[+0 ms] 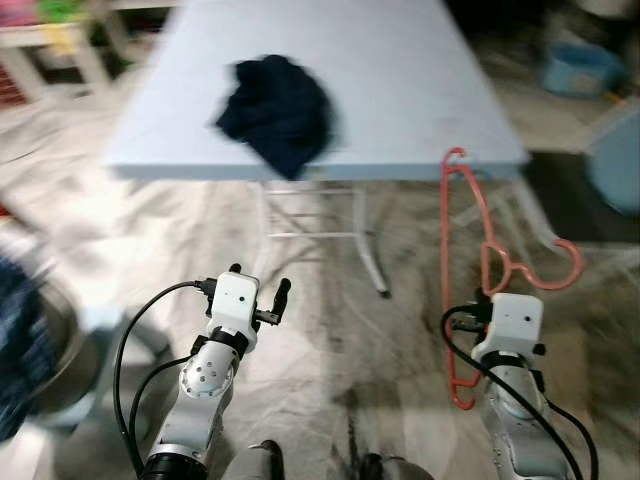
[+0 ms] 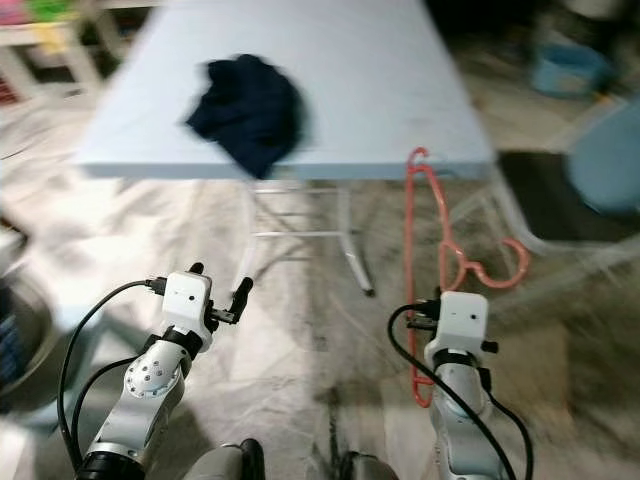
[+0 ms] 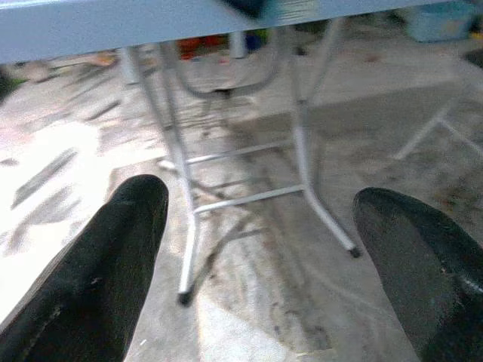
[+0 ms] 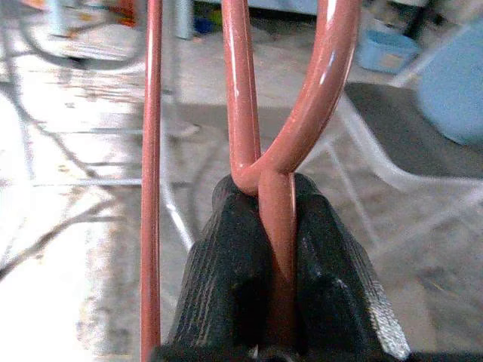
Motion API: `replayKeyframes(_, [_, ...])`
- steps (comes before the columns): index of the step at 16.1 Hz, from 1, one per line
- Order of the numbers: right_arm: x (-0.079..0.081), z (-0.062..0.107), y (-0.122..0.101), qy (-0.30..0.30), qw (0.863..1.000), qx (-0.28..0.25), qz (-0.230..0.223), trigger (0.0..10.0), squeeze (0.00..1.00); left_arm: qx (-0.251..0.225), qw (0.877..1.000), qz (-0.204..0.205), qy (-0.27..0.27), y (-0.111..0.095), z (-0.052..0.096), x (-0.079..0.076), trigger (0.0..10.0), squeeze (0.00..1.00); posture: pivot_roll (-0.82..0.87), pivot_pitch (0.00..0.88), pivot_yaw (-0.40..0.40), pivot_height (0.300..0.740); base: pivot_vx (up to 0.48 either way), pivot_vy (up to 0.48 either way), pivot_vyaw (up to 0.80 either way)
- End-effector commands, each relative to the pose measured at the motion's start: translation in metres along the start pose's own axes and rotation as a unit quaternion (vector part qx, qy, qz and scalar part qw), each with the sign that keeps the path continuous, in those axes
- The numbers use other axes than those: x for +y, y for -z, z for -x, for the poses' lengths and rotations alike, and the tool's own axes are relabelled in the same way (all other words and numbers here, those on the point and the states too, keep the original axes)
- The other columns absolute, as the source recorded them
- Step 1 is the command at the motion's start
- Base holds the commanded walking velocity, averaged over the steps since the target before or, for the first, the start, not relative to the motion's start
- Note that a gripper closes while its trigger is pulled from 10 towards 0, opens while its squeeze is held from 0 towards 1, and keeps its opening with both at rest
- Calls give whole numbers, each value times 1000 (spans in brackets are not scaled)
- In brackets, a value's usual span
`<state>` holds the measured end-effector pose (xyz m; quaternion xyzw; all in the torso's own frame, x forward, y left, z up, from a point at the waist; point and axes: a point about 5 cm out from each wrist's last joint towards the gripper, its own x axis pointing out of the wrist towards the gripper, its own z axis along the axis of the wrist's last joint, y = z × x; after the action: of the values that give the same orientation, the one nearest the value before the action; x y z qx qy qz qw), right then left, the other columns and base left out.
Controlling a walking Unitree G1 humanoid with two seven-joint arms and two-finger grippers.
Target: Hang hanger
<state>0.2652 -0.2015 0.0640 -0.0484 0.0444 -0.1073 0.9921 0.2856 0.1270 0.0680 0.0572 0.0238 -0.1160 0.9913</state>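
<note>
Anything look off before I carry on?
The dark garment lies crumpled on the grey table, not on the red hanger that the right hand clamps bare. Left hand open, empty.

A salmon-red plastic hanger (image 1: 462, 270) stands on end at the right, just off the near right corner of the table (image 1: 400, 110), its hook curling out to the right, clamped at its neck by the right gripper (image 4: 275, 249).

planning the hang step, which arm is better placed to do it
Right. The right end effector is already shut on the red hanger, gripping its neck. The left end effector is open and holds nothing, facing the table legs.
</note>
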Motion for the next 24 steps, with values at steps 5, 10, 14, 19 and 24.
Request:
replayKeyframes(5, [5, -4, -4, -5, 1000, -4, -17, 10000, 0, 18, 1000, 6, -12, 4, -1, 2, 10000, 0, -15, 156, 18, 740, 0, 0, 640])
replayKeyframes(10, [1, -13, -10, 11, 999, -15, -32, 10000, 0, 11, 1000, 9, -16, 0, -7, 3, 10000, 0, -19, 188, 36, 740, 0, 0, 0])
replayKeyframes(14, [-1, -10, -8, 20, 999, -15, -35, 10000, 0, 9, 1000, 10, -14, -2, -10, 2, 10000, 0, -29, 193, 44, 740, 0, 0, 0])
replayKeyframes(19, [0, -7, -5, 25, 999, -11, -41, 10000, 0, 10, 1000, 13, -10, -2, -12, -1, 10000, 0, -44, 203, 49, 740, 0, 0, 0])
replayKeyframes(24, [-2, -8, -6, 27, 999, -11, -41, 10000, 0, 13, 1000, 16, -15, -2, -12, 0, 10000, 0, -36, 212, 46, 740, 0, 96, 0])
